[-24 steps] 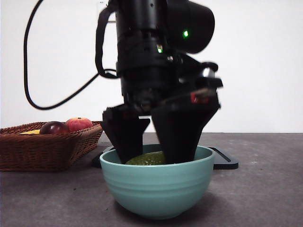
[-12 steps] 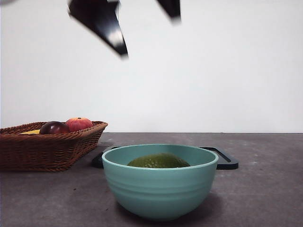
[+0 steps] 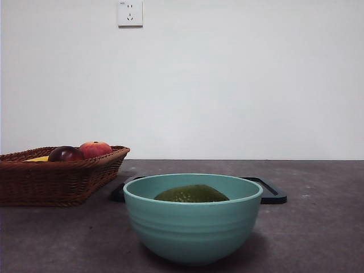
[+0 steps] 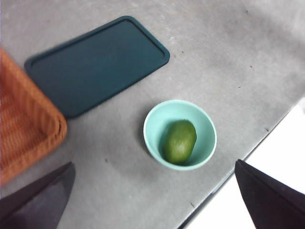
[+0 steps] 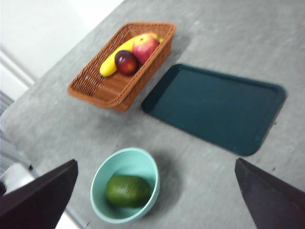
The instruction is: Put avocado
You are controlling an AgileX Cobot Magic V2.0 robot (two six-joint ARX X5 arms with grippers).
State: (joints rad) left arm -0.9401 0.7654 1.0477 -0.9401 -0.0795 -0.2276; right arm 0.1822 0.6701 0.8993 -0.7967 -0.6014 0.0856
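While no arm shows in the front view, the avocado (image 3: 191, 194) lies on its side inside the teal bowl (image 3: 192, 227), long axis level, its dark green top just above the rim. A wicker basket (image 3: 57, 176) stands aside, a dark tray (image 3: 273, 193) behind the bowl.

From the left wrist, the left gripper (image 4: 157, 200) hangs high above, jaws spread wide, nothing between them; the avocado (image 4: 179, 141) sits well below, its long axis slanting slightly across the bowl (image 4: 155, 121).

From the right wrist, the right gripper (image 5: 157, 200) is likewise spread and empty, high and off to the side of the avocado (image 5: 127, 190), which lies at the lower left of the view. The basket (image 5: 95, 86) holds a banana (image 5: 119, 52), an apple (image 5: 144, 46) and a maroon fruit (image 5: 126, 61).
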